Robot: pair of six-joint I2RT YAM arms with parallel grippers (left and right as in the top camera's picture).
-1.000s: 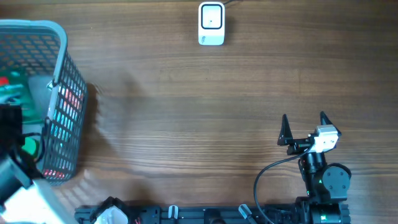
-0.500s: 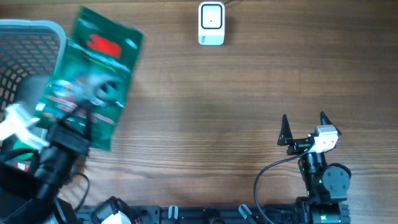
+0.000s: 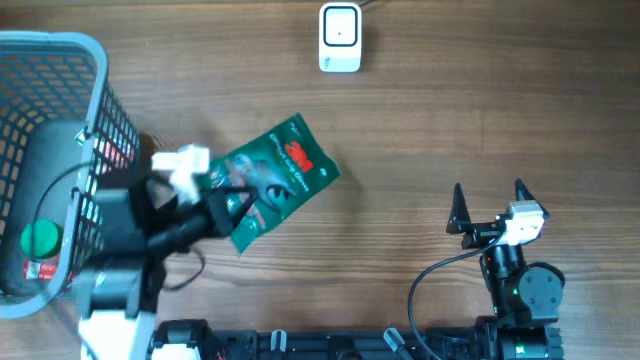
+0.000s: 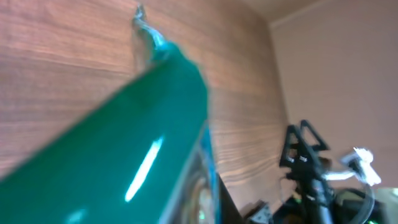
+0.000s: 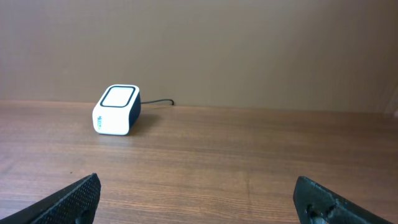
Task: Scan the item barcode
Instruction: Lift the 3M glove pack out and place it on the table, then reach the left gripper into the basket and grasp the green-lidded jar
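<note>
green packet (image 3: pixel 283 178), red logo; grey mesh basket (image 3: pixel 110 130); white scanner (image 3: pixel 340 40), dark trim; brown wood-grain table (image 3: pixel 450 110).

Red 3M logo on green packet (image 3: pixel 290 172), near its upper end. Smaller white print beside logo: blurred, unreadable. Left wrist view: packet blurred, nothing readable.

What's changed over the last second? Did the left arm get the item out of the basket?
Yes. The left gripper has come away from the basket and moved right over the table, carrying the green packet with it, shut on it. The right gripper, open, the scanner and the basket stayed put.
</note>
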